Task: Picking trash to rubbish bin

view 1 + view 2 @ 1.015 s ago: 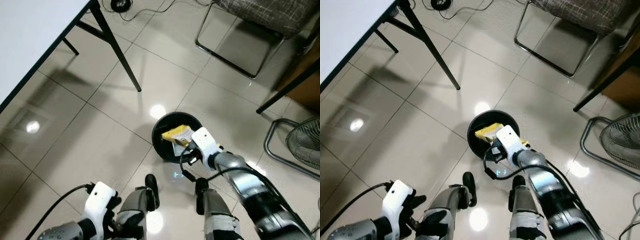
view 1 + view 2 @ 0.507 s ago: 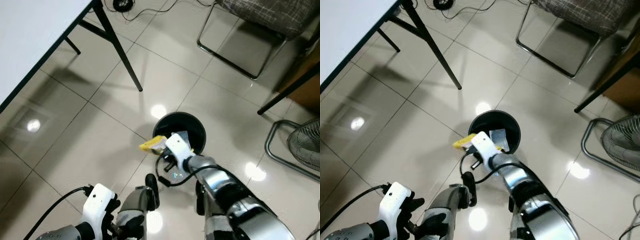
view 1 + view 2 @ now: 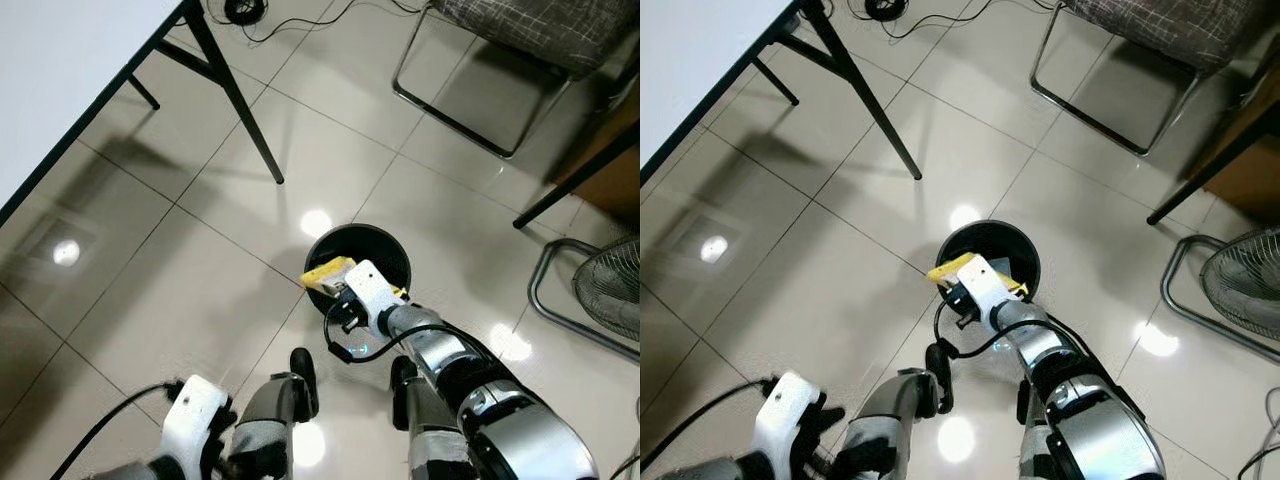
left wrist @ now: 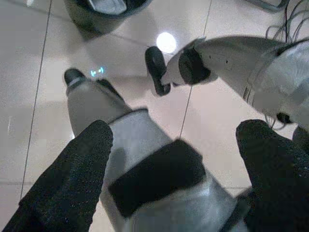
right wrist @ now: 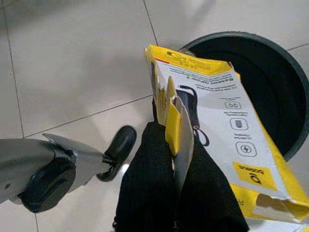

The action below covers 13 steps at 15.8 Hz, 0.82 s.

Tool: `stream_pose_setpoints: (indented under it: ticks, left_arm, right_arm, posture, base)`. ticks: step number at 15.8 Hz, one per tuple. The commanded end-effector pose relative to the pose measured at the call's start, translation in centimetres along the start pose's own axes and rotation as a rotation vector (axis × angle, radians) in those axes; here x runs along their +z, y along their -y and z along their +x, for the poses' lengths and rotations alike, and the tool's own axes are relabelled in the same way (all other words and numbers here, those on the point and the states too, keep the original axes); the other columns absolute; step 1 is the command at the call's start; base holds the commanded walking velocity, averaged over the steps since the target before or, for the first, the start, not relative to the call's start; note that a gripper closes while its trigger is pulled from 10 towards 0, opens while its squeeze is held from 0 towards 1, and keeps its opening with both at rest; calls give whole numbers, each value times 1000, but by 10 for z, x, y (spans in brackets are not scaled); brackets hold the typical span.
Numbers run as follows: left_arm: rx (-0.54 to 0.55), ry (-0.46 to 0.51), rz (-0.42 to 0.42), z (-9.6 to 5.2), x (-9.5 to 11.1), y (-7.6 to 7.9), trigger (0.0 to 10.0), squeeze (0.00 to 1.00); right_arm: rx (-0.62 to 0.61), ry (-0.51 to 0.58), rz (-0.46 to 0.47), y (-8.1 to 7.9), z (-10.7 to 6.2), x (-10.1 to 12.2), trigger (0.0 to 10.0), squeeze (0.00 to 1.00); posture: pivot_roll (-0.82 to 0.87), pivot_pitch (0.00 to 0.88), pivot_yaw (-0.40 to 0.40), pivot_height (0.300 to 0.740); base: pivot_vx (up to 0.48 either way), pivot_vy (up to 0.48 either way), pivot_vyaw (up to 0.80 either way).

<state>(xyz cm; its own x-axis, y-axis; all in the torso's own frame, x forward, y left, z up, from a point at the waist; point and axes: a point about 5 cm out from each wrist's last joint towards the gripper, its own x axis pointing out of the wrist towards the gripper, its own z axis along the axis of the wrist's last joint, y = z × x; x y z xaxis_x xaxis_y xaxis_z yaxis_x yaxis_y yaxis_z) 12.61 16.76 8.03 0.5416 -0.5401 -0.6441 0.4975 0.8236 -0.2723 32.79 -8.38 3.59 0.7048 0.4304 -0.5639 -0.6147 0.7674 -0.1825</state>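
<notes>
A round black rubbish bin [image 3: 386, 236] stands on the tiled floor just ahead of my feet. My right gripper [image 3: 341, 287] is shut on a torn yellow and white cardboard box [image 3: 328, 271] and holds it over the bin's near left rim. In the right wrist view the box [image 5: 217, 125] is held by a torn edge between the black fingers [image 5: 145, 183], with the bin's dark opening [image 5: 270, 92] behind it. A pale piece of trash lies inside the bin [image 3: 998, 266]. My left gripper [image 4: 177, 131] hangs open beside my leg, holding nothing.
A white table with black legs [image 3: 235, 100] stands at the left. A metal-framed chair [image 3: 480, 90] is at the back right, a fan [image 3: 612, 285] at the right edge, and cables [image 3: 240, 10] on the floor at the back. My feet [image 3: 303, 370] stand close to the bin.
The right gripper with the box was over the bin, swung out past its left side, and has now come back to the near left rim. The left arm shifted a little.
</notes>
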Motion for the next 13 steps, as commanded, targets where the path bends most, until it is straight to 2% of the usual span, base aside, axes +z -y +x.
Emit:
stream_pose_setpoints:
  ticks: [1,7,10,11,13]
  left_arm:
    - [10,-29,-14,-5,-9,0,10000,1000]
    - [18,-48,-13,-1,-16,-8,10000,1000]
    - [24,-58,-6,-1,-16,-11,10000,1000]
    - [22,-57,-4,6,-16,-8,10000,1000]
    - [14,-48,-1,12,-11,-2,10000,1000]
  right_arm:
    - [18,-11,22,-9,1,-8,10000,0]
    - [24,36,56,-20,5,-5,10000,0]
    - [-36,60,55,-11,3,-3,10000,0]
    - [-51,63,83,-6,2,-4,10000,1000]
    - [-57,68,86,-5,1,-4,10000,1000]
  posture:
    - [72,466,147,740]
    - [83,468,159,740]
    - [87,470,167,740]
    - [87,470,167,740]
    - [87,470,167,740]
  base:
    - [0,0,0]
    - [0,0,0]
    - [0,0,0]
    - [0,0,0]
    - [0,0,0]
